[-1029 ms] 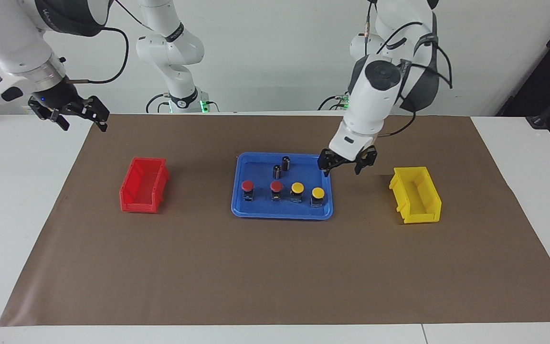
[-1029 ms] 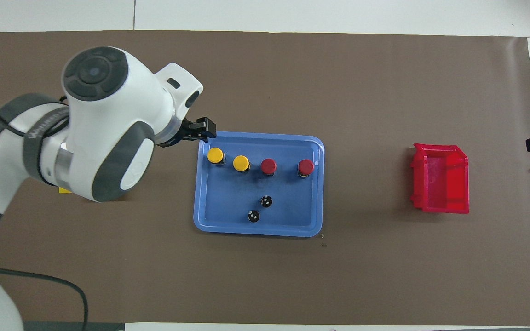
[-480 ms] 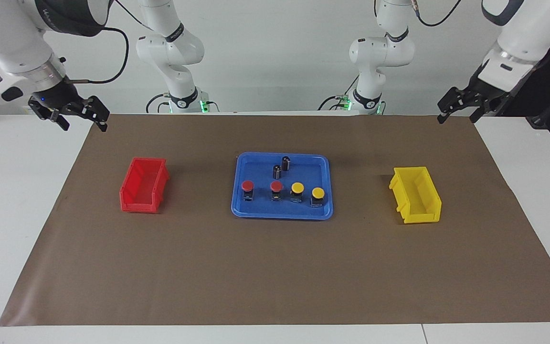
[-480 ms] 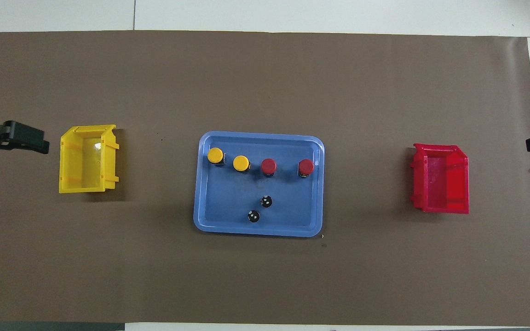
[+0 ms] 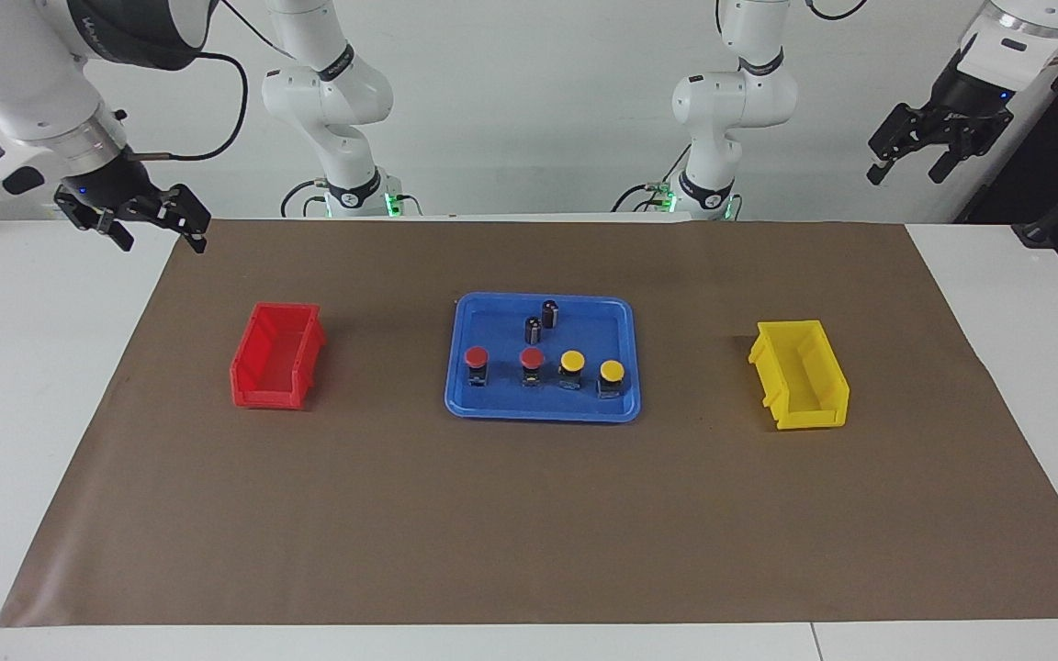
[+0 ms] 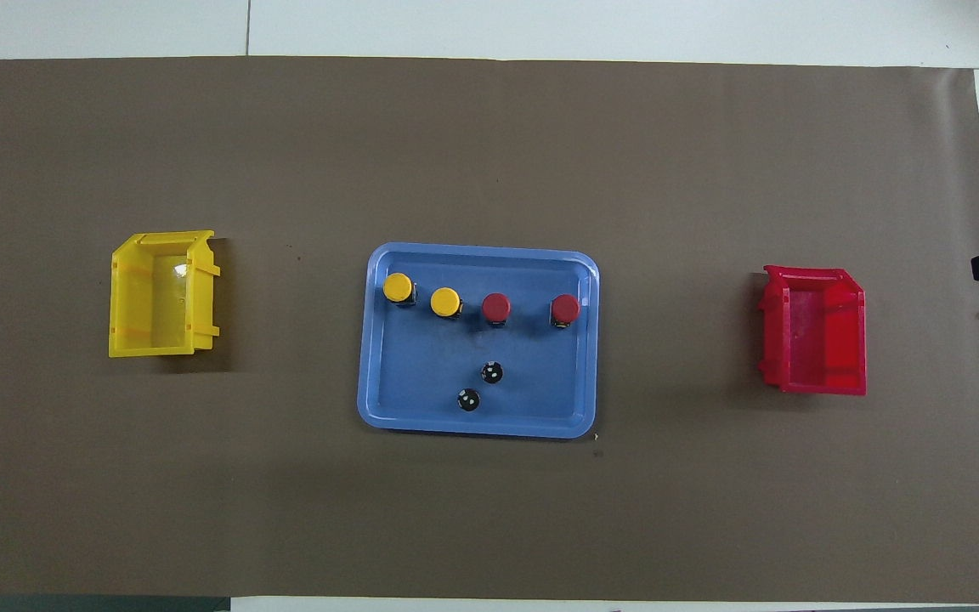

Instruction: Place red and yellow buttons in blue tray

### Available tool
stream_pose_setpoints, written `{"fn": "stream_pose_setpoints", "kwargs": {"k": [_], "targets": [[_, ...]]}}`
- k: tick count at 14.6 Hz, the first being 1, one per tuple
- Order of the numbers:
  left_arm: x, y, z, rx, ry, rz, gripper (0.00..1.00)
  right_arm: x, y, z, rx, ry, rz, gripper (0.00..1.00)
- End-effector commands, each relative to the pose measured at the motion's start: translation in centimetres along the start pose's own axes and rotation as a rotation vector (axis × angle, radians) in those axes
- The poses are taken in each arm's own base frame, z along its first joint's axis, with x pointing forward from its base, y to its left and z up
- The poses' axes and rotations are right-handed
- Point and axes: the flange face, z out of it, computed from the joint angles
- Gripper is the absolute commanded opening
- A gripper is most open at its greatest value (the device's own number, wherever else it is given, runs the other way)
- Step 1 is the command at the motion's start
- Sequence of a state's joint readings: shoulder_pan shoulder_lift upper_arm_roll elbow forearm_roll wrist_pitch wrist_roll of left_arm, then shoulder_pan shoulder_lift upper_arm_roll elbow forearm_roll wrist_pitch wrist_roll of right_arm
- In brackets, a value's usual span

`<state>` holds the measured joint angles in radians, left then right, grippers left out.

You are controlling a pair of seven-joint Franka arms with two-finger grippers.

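Note:
Two red buttons (image 5: 476, 356) (image 5: 532, 357) and two yellow buttons (image 5: 571, 361) (image 5: 613, 370) stand upright in a row inside the blue tray (image 5: 543, 415) at the middle of the mat. From overhead, the yellow caps (image 6: 398, 287) (image 6: 445, 300) and red caps (image 6: 496, 306) (image 6: 565, 307) line the tray's (image 6: 477, 429) edge farther from the robots. My left gripper (image 5: 904, 174) hangs high and open over the left arm's end of the table, holding nothing. My right gripper (image 5: 160, 240) is open and empty over the middle of the mat's edge at the right arm's end.
Two dark capless cylinders (image 5: 550, 313) (image 5: 533, 329) stand in the tray, nearer to the robots than the buttons. A red bin (image 5: 276, 356) sits toward the right arm's end, a yellow bin (image 5: 800, 375) toward the left arm's end. A brown mat covers the table.
My left arm has pulled away from the tray's edge, swinging out and up to its own end of the table. The right arm, buttons and tray have not moved.

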<state>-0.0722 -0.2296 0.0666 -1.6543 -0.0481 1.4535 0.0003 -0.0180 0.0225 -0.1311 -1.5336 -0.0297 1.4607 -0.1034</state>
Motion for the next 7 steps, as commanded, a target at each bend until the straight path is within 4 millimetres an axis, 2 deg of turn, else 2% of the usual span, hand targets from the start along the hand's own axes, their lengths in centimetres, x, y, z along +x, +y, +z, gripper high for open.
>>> {"fn": "stream_pose_setpoints", "kwargs": {"k": [1, 2, 4, 7], "targets": [[-0.5, 1.8, -0.2, 0.013, 0.02, 0.033, 1.0, -0.5, -0.2, 0.0, 0.015, 0.008, 0.0, 1.0], [-0.1, 1.8, 0.0, 0.013, 0.017, 0.032, 1.0, -0.5, -0.2, 0.0, 0.015, 0.008, 0.0, 1.0], [2.1, 1.9, 1.5, 0.02, -0.021, 0.033, 1.0, -0.5, -0.2, 0.0, 0.015, 0.008, 0.0, 1.0], [2.1, 1.8, 1.7, 0.019, -0.044, 0.03, 1.0, -0.5, -0.2, 0.0, 0.013, 0.008, 0.0, 1.0]]}}
